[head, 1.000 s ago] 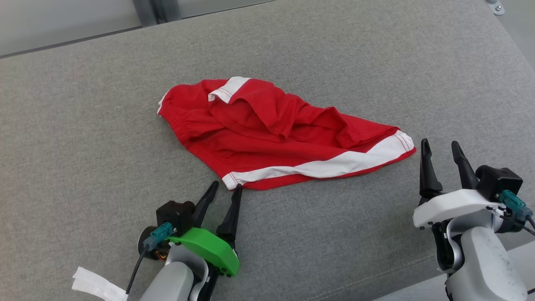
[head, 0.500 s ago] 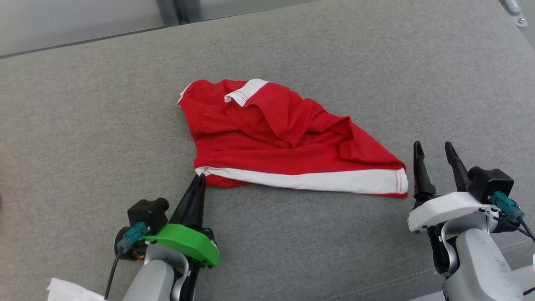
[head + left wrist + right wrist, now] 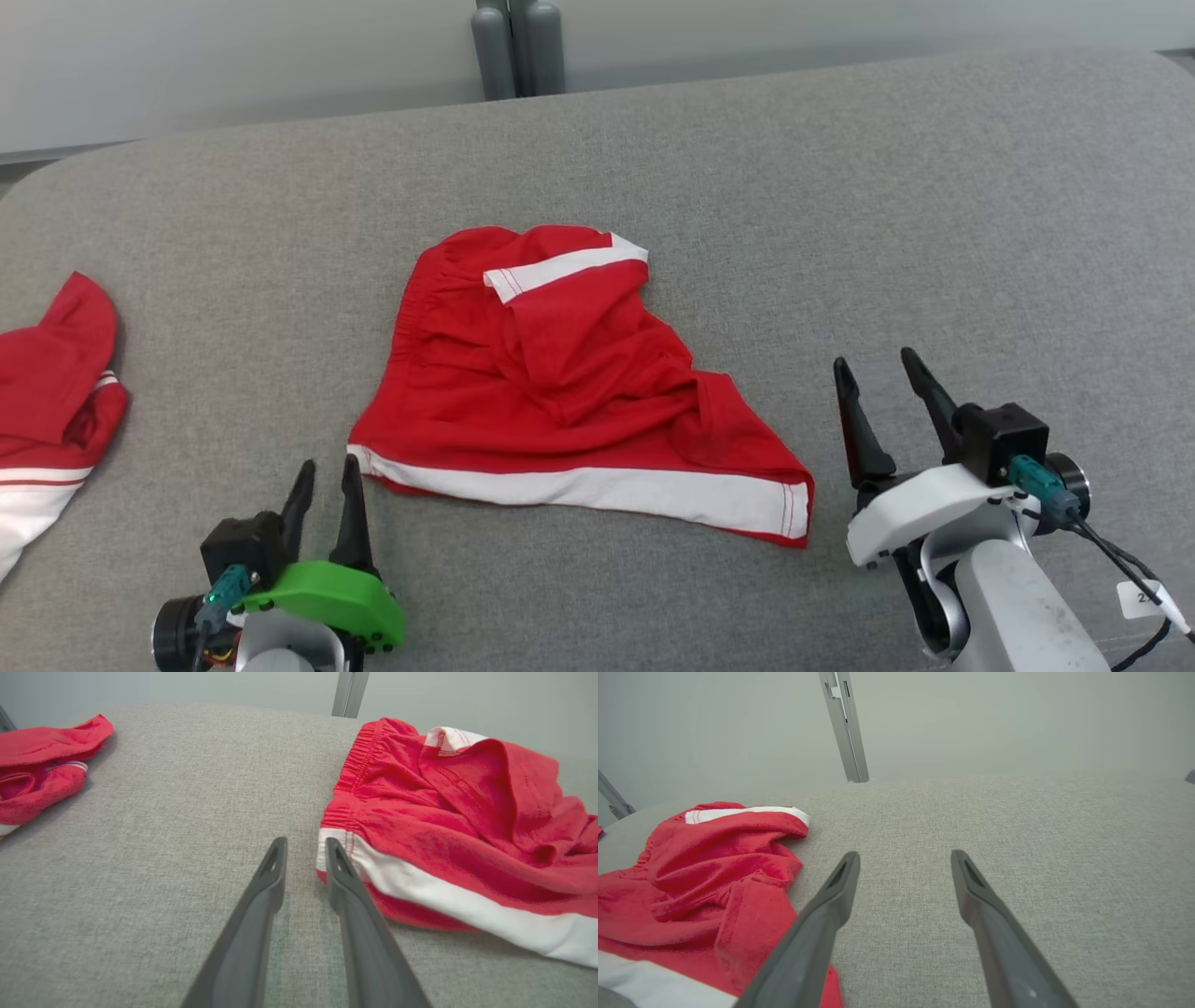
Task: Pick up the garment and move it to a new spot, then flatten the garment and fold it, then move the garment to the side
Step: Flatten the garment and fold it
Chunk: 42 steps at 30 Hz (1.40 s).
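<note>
Left edge of pad (image 3: 840, 187): second garment (image 3: 56, 373), red, bunched, well apart from the rest. Left gripper (image 3: 328, 462), front edge: jaws narrowly parted, holding nothing, one fingertip just beside the hem corner. Garment (image 3: 560, 392), mid-pad, crumpled. Long axis follows the white hem, left to right along the front edge. Waistband at left, one leg folded over. Right gripper (image 3: 874, 358): jaws wide, empty, near the right hem corner. Count: two garments, two grippers.

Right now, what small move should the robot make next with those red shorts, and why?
Probably slide the right hand leftward to pinch the white hem's right corner. That hand is open and empty beside it, and the red shorts lie rumpled with one leg flopped over, so a tug there should help flatten them.
</note>
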{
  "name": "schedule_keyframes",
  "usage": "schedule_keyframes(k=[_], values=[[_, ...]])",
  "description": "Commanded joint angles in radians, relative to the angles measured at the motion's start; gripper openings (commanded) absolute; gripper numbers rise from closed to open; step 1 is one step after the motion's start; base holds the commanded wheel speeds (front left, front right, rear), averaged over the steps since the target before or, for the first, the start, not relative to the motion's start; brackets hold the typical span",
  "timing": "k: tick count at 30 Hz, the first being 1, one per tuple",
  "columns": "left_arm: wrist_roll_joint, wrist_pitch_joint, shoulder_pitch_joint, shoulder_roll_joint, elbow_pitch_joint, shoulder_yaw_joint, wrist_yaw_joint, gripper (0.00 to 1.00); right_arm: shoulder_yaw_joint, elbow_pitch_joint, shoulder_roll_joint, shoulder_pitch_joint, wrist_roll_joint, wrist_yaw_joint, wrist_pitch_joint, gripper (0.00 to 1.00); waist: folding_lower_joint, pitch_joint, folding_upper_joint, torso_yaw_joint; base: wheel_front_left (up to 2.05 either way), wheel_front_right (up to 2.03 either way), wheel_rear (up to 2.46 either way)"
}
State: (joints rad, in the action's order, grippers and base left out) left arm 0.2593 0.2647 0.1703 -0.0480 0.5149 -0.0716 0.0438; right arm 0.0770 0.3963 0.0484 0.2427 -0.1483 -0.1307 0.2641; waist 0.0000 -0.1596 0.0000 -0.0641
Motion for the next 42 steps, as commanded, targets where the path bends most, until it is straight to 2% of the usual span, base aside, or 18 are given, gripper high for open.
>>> schedule_keyframes(k=[1, 10, 16, 21, 35, 37, 39, 40, 41, 42], values=[[-0.014, -0.001, -0.024, -0.004, -0.002, 0.013, -0.003, 1.00, 0.013, -0.002, 0.004, -0.023, -0.002, 0.000, 0.001, 1.00, 0.0000, 0.040, 0.0000, 0.022, 0.00, 0.00, 0.00], [-0.057, -0.001, -0.131, -0.005, -0.061, 0.064, -0.019, 1.00, 0.085, -0.003, 0.004, -0.100, -0.014, 0.000, 0.000, 1.00, 0.0000, 0.126, 0.0000, 0.026, 0.00, 0.00, 0.00], [-0.075, -0.001, -0.170, -0.005, -0.115, 0.062, -0.032, 1.00, 0.104, -0.004, 0.003, -0.140, -0.016, 0.000, 0.000, 1.00, 0.0000, 0.140, 0.0000, 0.027, 0.00, 0.00, 0.00], [-0.065, -0.001, -0.178, -0.005, -0.121, 0.048, -0.033, 1.00, 0.120, 0.017, 0.003, -0.149, -0.012, 0.000, 0.000, 1.00, 0.0000, 0.135, 0.0000, 0.027, 0.00, 0.00, 0.00], [-0.036, -0.001, -0.120, -0.005, -0.104, -0.002, -0.036, 1.00, 0.187, 0.179, 0.003, -0.111, -0.037, 0.000, 0.000, 0.99, 0.0000, 0.061, 0.0000, 0.043, 0.00, 0.00, 0.00], [-0.036, -0.001, -0.114, -0.005, -0.104, -0.003, -0.035, 1.00, 0.193, 0.191, 0.004, -0.104, -0.048, 0.000, 0.000, 0.77, 0.0000, 0.053, 0.0000, 0.044, 0.00, 0.00, 0.00], [-0.037, -0.001, -0.111, -0.005, -0.103, -0.004, -0.034, 1.00, 0.197, 0.197, 0.003, -0.098, -0.056, 0.000, 0.000, 0.64, 0.0000, 0.048, 0.0000, 0.045, 0.00, 0.00, 0.00], [-0.037, -0.001, -0.109, -0.005, -0.101, -0.003, -0.033, 1.00, 0.199, 0.201, 0.003, -0.094, -0.064, 0.000, 0.000, 0.46, 0.0000, 0.045, 0.0000, 0.045, 0.00, 0.00, 0.00], [-0.037, -0.001, -0.106, -0.005, -0.101, -0.004, -0.031, 1.00, 0.200, 0.203, 0.004, -0.090, -0.069, 0.000, 0.000, 0.39, 0.0000, 0.041, 0.0000, 0.046, 0.00, 0.00, 0.00], [-0.037, -0.001, -0.104, -0.005, -0.101, -0.005, -0.030, 1.00, 0.202, 0.202, 0.003, -0.086, -0.072, 0.000, 0.000, 0.20, 0.0000, 0.038, 0.0000, 0.046, 0.00, 0.00, 0.00]])
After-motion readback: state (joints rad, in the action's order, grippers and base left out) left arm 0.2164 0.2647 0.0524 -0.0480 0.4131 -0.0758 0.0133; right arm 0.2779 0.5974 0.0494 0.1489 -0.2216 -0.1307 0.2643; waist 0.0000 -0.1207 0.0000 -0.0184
